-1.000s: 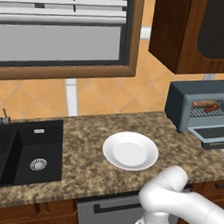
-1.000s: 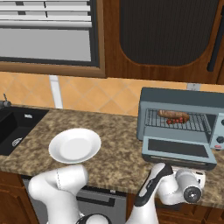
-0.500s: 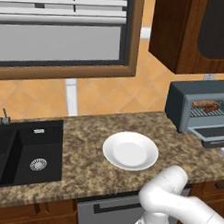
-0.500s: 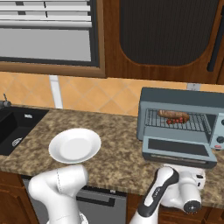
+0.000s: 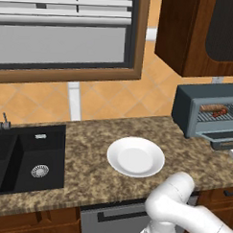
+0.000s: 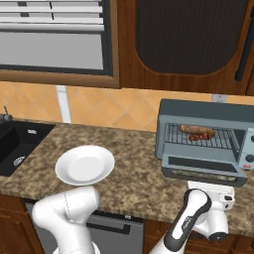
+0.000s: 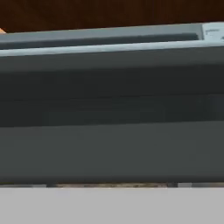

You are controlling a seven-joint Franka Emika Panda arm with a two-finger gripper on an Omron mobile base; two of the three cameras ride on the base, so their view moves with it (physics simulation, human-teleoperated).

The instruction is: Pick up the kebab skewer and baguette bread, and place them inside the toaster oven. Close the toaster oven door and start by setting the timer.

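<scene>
Bench [image 6: 134, 168], speckled granite, carried all items below. Sink [image 5: 25, 162], black, sat at its 9 o'clock end. Toaster oven [image 6: 203, 136], blue-grey, stood at the bench's 3 o'clock end; toaster oven door [image 6: 206, 171] hung dropped open at the oven's 6 o'clock. Plate [image 6: 84, 164], white, lay bare at 9 o'clock of the oven, well apart. Baguette bread [image 6: 197, 130] rested on the oven's wire rack, kebab skewer [image 6: 198, 136] just beside it at 6 o'clock. Claw stood below the door, its jaws spread wide, holding nothing.
</scene>
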